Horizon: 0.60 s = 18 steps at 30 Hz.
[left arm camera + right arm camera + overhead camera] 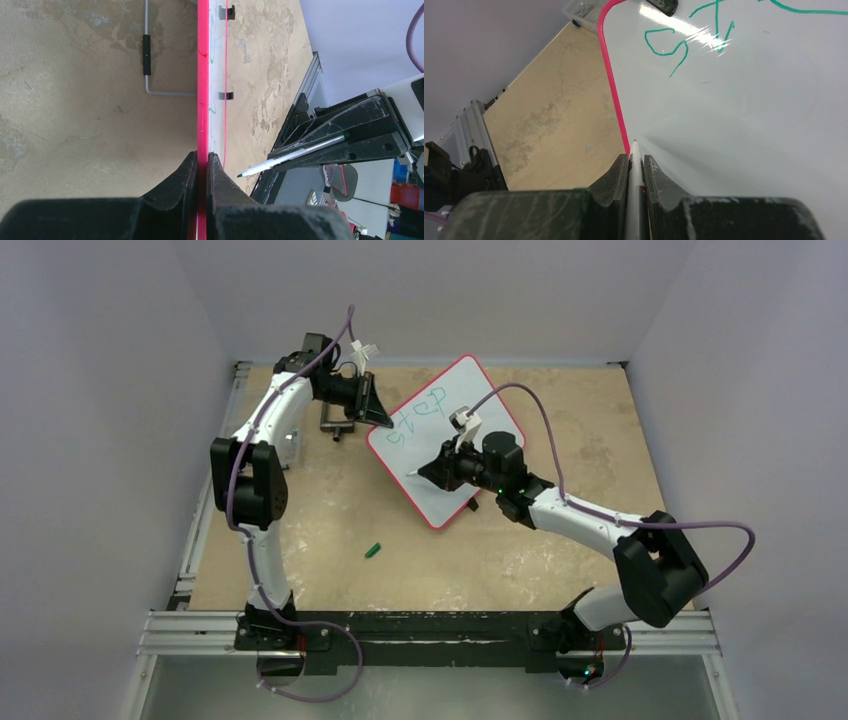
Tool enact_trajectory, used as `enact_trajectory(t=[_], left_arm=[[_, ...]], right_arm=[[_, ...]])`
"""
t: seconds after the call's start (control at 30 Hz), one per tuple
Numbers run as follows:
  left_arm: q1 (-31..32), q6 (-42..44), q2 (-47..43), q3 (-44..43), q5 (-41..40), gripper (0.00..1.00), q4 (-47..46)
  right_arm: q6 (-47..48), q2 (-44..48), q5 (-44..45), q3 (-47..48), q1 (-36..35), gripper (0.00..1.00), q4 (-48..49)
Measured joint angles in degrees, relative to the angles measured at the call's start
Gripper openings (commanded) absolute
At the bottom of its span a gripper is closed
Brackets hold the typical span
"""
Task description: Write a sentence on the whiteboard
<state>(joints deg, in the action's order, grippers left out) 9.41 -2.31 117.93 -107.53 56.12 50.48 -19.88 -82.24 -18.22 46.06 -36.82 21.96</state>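
Whiteboard (432,502), a flat white rectangle with a thin red rim and rounded corners, sits at the middle of the tan, mottled tabletop (330,510), towards the far side and turned so that its corners point near and far. Green handwritten strokes (418,412) run in a single short line across its far-left part; the right wrist view shows an "s"-like curl and a crossed stroke, and the rest cannot be read.

The left gripper (378,410) is clamped on the board's far-left red edge, with the rim pinched between its black fingers (175,185). Small black feet (226,95) show on the board's underside.

The right gripper (430,472) is closed on a white-barrelled marker (635,170), whose tip lies close to the board's near-left rim; whether it touches the surface cannot be told.

A bent grey metal rod with a black sleeve (147,50) is part of the board's stand, behind and under it. A small green piece (373,550) lies nearer, well apart from the board.
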Motion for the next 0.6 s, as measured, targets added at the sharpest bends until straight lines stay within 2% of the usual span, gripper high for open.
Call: enact_trajectory(t=[0.6], left_arm=[[0.9, -1.1, -2.3, 1.5, -3.0, 0.00, -1.5]], right_arm=[[0.7, -4.0, 1.3, 3.9, -0.7, 0.00, 0.9]])
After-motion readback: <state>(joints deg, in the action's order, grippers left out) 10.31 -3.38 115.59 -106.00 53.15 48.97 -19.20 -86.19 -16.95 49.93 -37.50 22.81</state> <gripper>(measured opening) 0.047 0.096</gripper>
